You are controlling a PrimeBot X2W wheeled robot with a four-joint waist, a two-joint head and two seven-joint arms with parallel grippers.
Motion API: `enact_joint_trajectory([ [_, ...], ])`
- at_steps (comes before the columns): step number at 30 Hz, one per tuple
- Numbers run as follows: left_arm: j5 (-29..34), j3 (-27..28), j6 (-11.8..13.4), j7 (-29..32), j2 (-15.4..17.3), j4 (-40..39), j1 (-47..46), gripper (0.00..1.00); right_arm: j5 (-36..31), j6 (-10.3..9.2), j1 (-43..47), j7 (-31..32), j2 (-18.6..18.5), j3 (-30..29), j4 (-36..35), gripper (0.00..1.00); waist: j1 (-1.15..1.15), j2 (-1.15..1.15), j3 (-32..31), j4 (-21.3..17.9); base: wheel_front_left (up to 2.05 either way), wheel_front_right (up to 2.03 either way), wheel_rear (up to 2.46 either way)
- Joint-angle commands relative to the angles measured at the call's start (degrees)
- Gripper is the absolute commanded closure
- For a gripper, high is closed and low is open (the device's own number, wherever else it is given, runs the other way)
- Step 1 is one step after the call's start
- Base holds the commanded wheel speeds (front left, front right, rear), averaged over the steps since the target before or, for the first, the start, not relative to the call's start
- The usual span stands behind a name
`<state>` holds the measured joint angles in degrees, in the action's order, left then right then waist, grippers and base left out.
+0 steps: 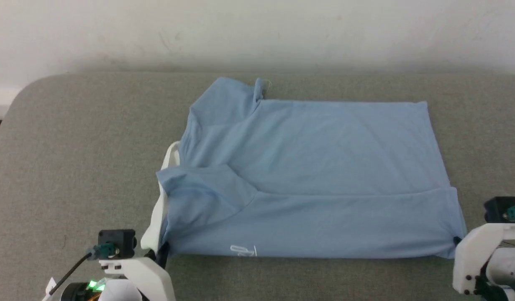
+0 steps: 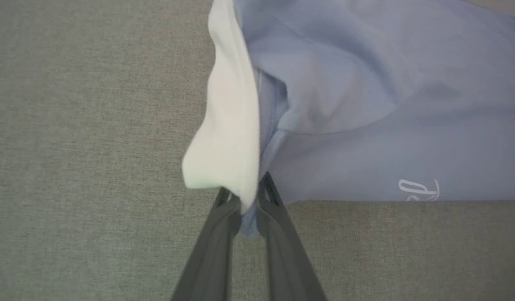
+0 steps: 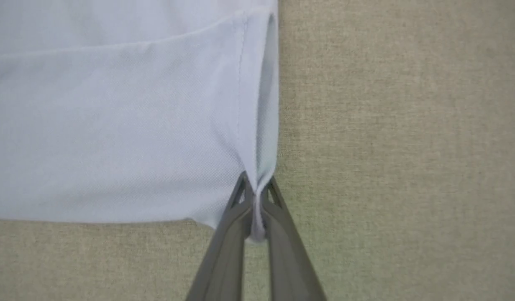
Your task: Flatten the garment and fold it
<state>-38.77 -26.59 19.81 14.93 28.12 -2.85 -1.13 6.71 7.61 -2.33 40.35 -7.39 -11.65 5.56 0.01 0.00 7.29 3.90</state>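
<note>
- Worktop of grey woven fabric carries it all. The light blue short-sleeved polo shirt lies mid-worktop, plain side up, with a near strip already lapped over along its length.
- Step in hand, by my reading: drag the whole shirt nearer, towards my side of the worktop. To do it well, pull both corners together and level with the cloth taut between them. Then lay it down flat so no crease gets trapped.
- White left arm sits low at the near left corner and white right arm low at the near right, well apart.
- Left jaws: pinched narrow on cloth just beside the white collar.
- Right jaws: nipped tight on the stitched hem corner.
- Small white script logo sits right on the near fold.
</note>
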Motion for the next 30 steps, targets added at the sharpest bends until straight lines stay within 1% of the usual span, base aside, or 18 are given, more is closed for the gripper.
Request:
enact_joint_trajectory([
  [1,0.0,0.3,0.8,0.5,1.1,-0.7,1.4,1.00,1.0,-0.12,1.4,0.9,-0.7,-0.8,-1.8,1.00,-0.01,0.00,-3.0,-0.7,0.00,0.00,0.00],
  [4,-0.1,0.4,1.5,1.6,2.4,-2.7,3.3,1.00,3.0,-0.12,3.8,3.3,-1.4,-1.3,-6.0,1.00,-0.01,0.00,-4.8,-0.8,0.00,0.00,0.00],
  [8,-0.8,0.2,2.7,4.1,4.4,-5.6,6.8,1.00,3.4,-0.12,8.1,7.0,-2.1,-3.2,-11.6,1.00,-0.01,0.00,-6.4,-0.9,0.00,0.00,0.00],
  [10,-1.1,-0.1,3.1,5.5,5.3,-6.9,8.4,1.00,3.6,-0.12,10.0,8.5,-1.5,-4.4,-14.0,1.00,-0.01,0.00,-6.6,-0.9,0.00,0.00,0.00],
  [13,-2.1,-0.8,3.0,6.9,5.9,-7.9,10.5,1.00,4.1,-0.12,12.9,10.6,0.1,-5.6,-16.5,1.00,-0.01,0.00,-6.6,-0.9,0.00,0.00,0.00],
  [16,-2.4,-1.7,2.3,7.1,5.9,-7.1,11.6,1.00,4.1,-0.12,14.9,11.2,0.4,-5.4,-16.2,1.00,-0.01,0.00,-6.2,-0.9,0.00,0.00,0.00],
  [19,-3.1,-2.5,0.9,6.0,4.4,-5.1,11.5,1.00,4.2,-0.12,15.5,10.3,0.3,-4.6,-13.6,1.00,-0.01,0.00,-5.8,-0.7,0.00,0.00,0.00],
  [21,-3.5,-3.2,-0.5,5.3,3.4,-3.0,11.2,1.00,4.5,-0.12,15.3,9.2,0.4,-4.0,-11.4,1.00,-0.01,0.00,-5.6,-0.7,0.00,0.00,0.00],
  [22,-3.8,-3.5,-1.2,4.9,3.0,-1.8,11.0,0.78,4.7,-0.12,15.1,8.6,0.6,-3.9,-10.1,1.00,-0.01,0.00,-5.5,-0.7,0.00,0.00,0.00],
  [23,-3.9,-3.7,-1.8,4.4,2.5,-0.5,10.7,0.53,4.7,-0.12,14.8,8.0,0.6,-3.8,-8.7,1.00,-0.01,0.00,-5.4,-0.7,0.00,0.00,0.00],
  [24,-3.7,-3.8,-2.2,3.7,2.2,0.9,10.4,0.00,4.4,-0.12,14.4,7.3,0.3,-3.6,-7.5,0.71,-0.01,0.00,-5.4,-0.7,0.00,0.00,0.00],
  [25,-3.5,-3.9,-2.6,2.8,1.8,2.3,10.0,0.00,4.1,-0.12,13.8,6.3,0.0,-3.5,-6.5,0.00,-0.01,0.00,-5.4,-0.7,0.00,0.00,0.00],
  [27,-3.1,-4.0,-3.4,1.2,1.1,4.4,9.2,0.00,3.8,-0.12,12.5,4.1,-0.2,-3.3,-4.9,0.00,-0.01,0.00,-5.5,-0.6,0.00,0.00,0.00],
  [30,-2.5,-2.8,-4.1,-2.8,0.4,5.9,7.9,0.00,5.0,-0.12,10.6,0.3,-0.7,-2.1,-4.3,0.00,-0.01,0.00,-5.8,-0.6,0.00,0.00,0.00],
])
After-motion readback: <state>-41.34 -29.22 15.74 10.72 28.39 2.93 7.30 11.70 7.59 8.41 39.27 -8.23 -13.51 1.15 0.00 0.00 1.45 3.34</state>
